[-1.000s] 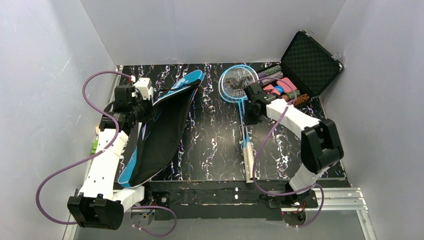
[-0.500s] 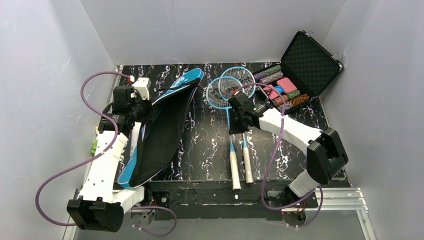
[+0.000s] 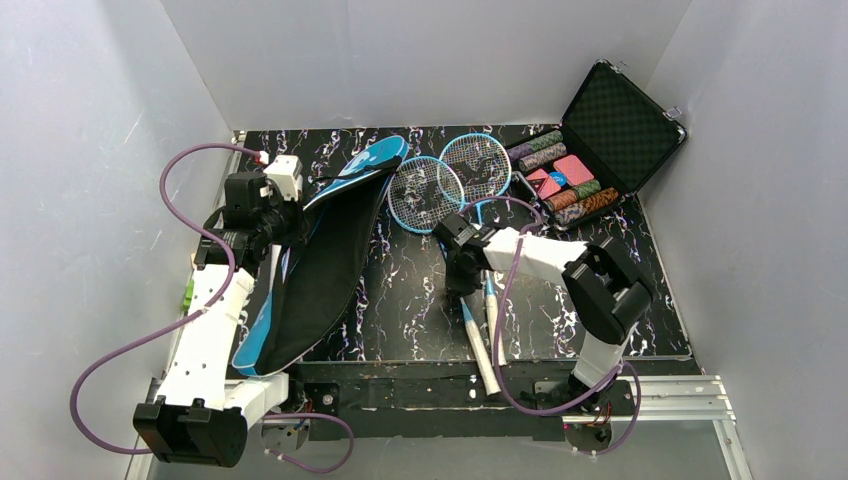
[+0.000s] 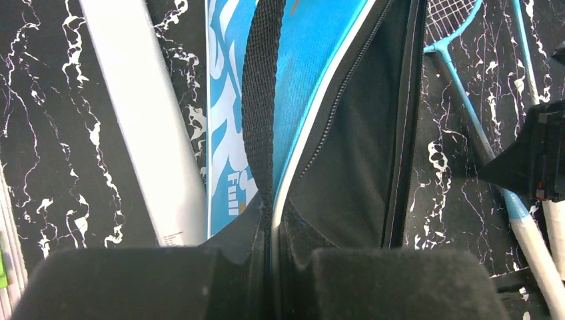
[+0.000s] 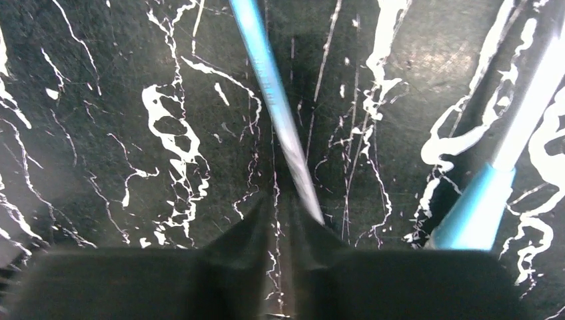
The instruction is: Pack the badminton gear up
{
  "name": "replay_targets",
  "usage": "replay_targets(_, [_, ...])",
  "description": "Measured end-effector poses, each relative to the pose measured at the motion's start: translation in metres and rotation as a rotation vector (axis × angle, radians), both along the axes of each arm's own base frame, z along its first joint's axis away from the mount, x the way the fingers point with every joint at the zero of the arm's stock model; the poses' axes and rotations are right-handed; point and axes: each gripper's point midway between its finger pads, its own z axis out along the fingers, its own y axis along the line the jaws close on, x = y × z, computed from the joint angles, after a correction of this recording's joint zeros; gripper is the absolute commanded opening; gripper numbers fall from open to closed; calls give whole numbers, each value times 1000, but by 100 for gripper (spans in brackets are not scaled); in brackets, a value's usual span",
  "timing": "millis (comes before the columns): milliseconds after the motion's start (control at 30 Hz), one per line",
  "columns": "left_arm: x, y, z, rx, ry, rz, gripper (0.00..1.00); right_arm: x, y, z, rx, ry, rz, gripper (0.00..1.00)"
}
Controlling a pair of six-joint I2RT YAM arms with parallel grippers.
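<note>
Now — the racket shaft [image 5: 265, 73] lies beneath one finger of the empty right jaws

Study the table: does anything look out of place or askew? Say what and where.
The open black case of coloured chips, far right, is no badminton gear. One racket lies askew, its white handle jutting past the near edge of the table.
</note>
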Motion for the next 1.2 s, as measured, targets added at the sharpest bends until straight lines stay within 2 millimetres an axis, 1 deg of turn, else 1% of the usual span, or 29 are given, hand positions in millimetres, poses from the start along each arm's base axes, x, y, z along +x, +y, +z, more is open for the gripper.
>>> replay_targets(33, [0, 0, 0, 2, -1, -2, 0, -1, 1, -2, -6, 5, 2, 46])
replay_targets(100, [0, 0, 0, 6, -3, -4, 0, 1, 4, -2, -15, 3, 8, 58])
replay_targets(167, [0, 1, 0, 9, -4, -7, 0, 8, 6, 4, -20, -20, 11, 64])
replay_targets(200, [0, 1, 0, 10, -4, -8, 0, 13, 8, 11, -21, -37, 16, 67])
replay_targets(267, [0, 1, 1, 11, -5, -9, 0, 25, 13, 23, -18, -81, 28, 70])
replay_targets(400, [-1, 1, 1, 14, -7, -10, 0, 54, 23, 53, -11, -183, 63, 70])
replay_targets(467, [-1, 2, 1, 18, -7, -10, 0, 68, 25, 64, -11, -221, 74, 70])
replay_targets(500, [-1, 2, 1, 19, -7, -10, 0, 75, 25, 66, -17, -233, 78, 69])
replay_targets(567, [-1, 2, 0, 21, -6, -8, 0, 87, 21, 63, -37, -240, 79, 67])
replay_targets(600, [-1, 2, 0, 21, -6, -8, 0, 91, 17, 58, -51, -234, 79, 67])
replay_targets(733, [-1, 2, 0, 22, -2, -8, 0, 96, 0, 30, -116, -187, 89, 62])
replay_targets(833, [-1, 2, 0, 22, -2, -8, 0, 92, -6, 15, -137, -163, 97, 57])
replay_targets(967, [-1, 2, 0, 21, -2, -8, 0, 86, -8, 4, -134, -148, 102, 51])
replay_targets(1067, [-1, 2, 0, 21, -2, -8, 0, 82, -10, -5, -128, -139, 102, 48])
replay_targets(1200, [-1, 2, 0, 21, -2, -8, 0, 79, -9, -7, -105, -158, 99, 42])
